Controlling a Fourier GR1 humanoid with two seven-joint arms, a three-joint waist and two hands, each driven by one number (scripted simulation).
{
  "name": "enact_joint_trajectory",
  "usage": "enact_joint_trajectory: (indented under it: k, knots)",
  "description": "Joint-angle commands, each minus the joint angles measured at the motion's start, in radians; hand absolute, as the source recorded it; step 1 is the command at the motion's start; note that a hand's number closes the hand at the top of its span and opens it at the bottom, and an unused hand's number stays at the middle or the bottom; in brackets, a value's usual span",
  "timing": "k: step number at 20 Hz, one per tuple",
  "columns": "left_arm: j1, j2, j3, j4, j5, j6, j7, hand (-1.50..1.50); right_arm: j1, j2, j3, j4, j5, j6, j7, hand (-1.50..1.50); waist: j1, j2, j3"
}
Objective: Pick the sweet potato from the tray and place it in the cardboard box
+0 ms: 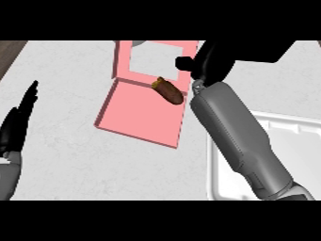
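The brown sweet potato (168, 90) lies on the pink cardboard box (138, 117), at the upper right of its large flat panel, just below the box's square frame (123, 59). My right hand (215, 61) hovers just up and to the right of the potato, apart from it, with its fingers relaxed and its thumb pointing left. The right forearm crosses the white tray (301, 136) at the lower right, and nothing shows on the tray's visible part. My left hand (17, 122) rests open at the left edge, fingers up.
The pale counter top (59, 70) surrounds the box. Dark wood shows at both upper corners. The tray takes up the lower right, partly hidden by my right forearm (239, 141).
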Motion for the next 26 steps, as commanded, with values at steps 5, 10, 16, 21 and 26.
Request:
enact_joint_trajectory:
  k: [5, 10, 16, 21, 26]
  knots:
    - [0.012, 0.009, 0.024, 0.011, 0.005, 0.003, 0.015, 0.0, 0.06, 0.009, 0.073, -0.084, 0.072, -0.317, 0.228, -1.5, -0.048, -0.019, 0.0]
    - [0.062, 0.02, 0.054, 0.01, 0.014, 0.012, 0.001, 0.0, 0.15, 0.009, 0.083, -0.249, 0.128, -0.286, 0.281, -1.5, -0.083, -0.035, -0.001]
    - [0.126, 0.038, 0.077, -0.007, 0.032, -0.005, -0.023, 0.0, 0.417, 0.009, 0.147, -0.511, 0.246, -0.219, 0.319, -1.5, -0.122, -0.047, -0.001]
    - [0.099, 0.019, 0.076, 0.009, 0.015, 0.027, -0.007, 0.0, 0.671, 0.009, 0.25, -0.796, 0.322, -0.129, 0.312, -1.5, -0.156, -0.043, -0.001]
    - [0.139, 0.044, 0.1, -0.045, 0.033, 0.011, 0.002, 0.0, 0.974, 0.009, 0.414, -1.012, 0.396, -0.058, 0.305, -1.5, -0.145, -0.042, -0.001]
